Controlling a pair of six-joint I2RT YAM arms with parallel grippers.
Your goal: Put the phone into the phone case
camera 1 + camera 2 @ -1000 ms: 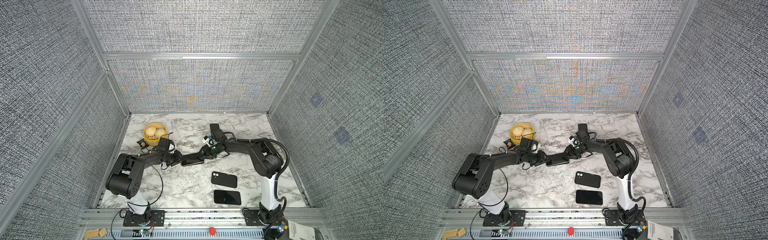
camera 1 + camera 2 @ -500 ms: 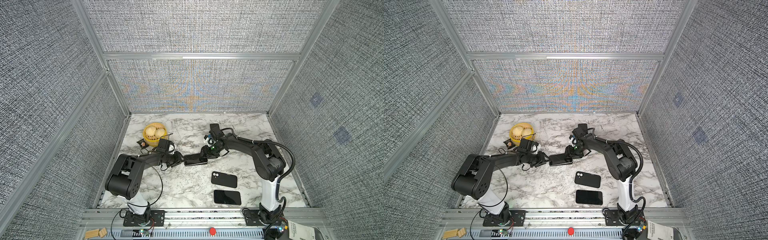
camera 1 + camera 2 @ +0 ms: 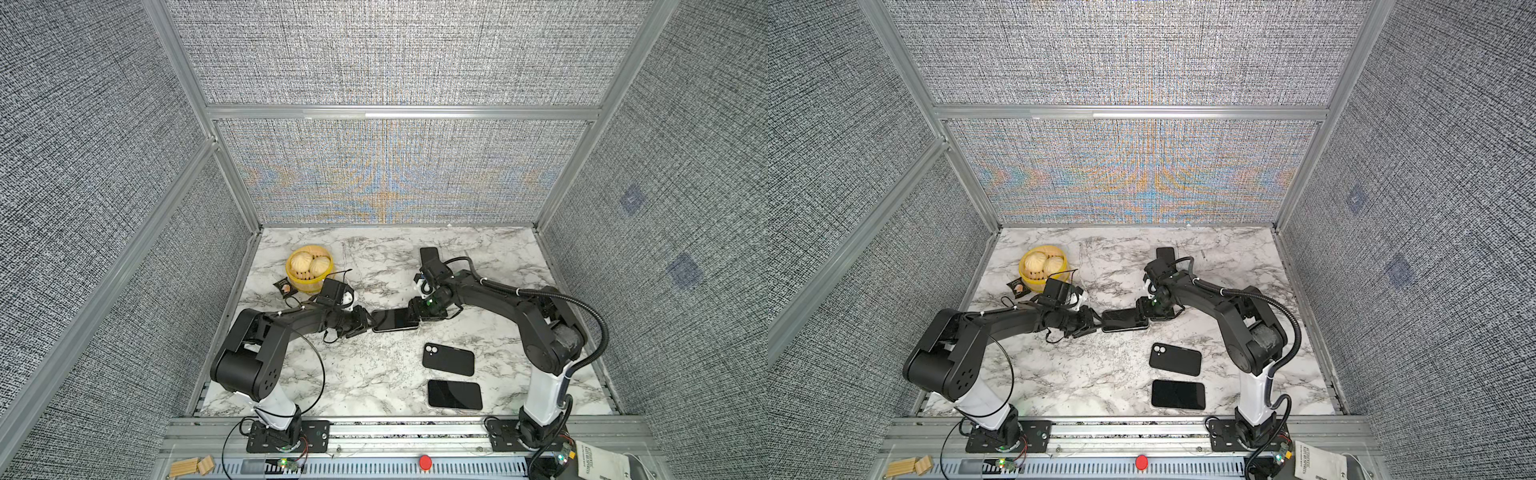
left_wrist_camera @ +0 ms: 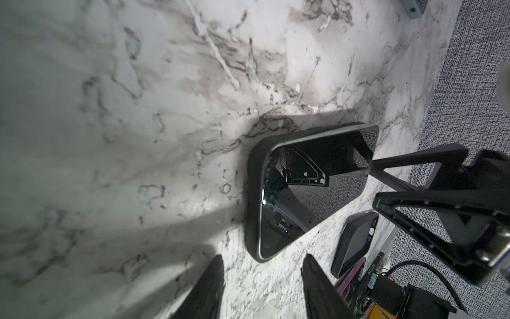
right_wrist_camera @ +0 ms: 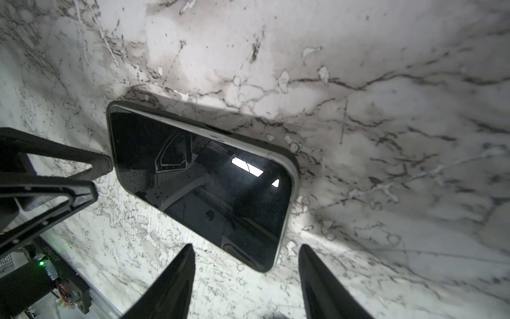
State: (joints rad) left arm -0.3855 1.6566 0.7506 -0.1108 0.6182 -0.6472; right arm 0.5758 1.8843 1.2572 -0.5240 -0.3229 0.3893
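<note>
The phone (image 3: 395, 320) lies screen up at mid-table in both top views, also (image 3: 1125, 321). It sits inside a dark phone case, whose rim (image 4: 252, 176) wraps its edge; that rim (image 5: 292, 157) shows in the right wrist view too. My left gripper (image 3: 365, 325) stands open just off the phone's left end, nothing between its fingers (image 4: 215, 276). My right gripper (image 3: 417, 316) is open at the phone's right end, its fingertips (image 5: 185, 262) straddling the phone's corner. Each wrist view shows the opposite gripper's fingers (image 4: 414, 165) at the far end.
Two more dark phone-shaped slabs lie near the front right, one back up (image 3: 448, 359) and one screen up (image 3: 455, 394). A third (image 3: 429, 253) lies behind the right arm. A yellow basket of buns (image 3: 309, 270) and a small packet (image 3: 284, 286) sit at the back left.
My right gripper's jaws have widened, and it has shifted a little at the phone's right end. The phone has slid slightly to the right. The left gripper has barely moved.
</note>
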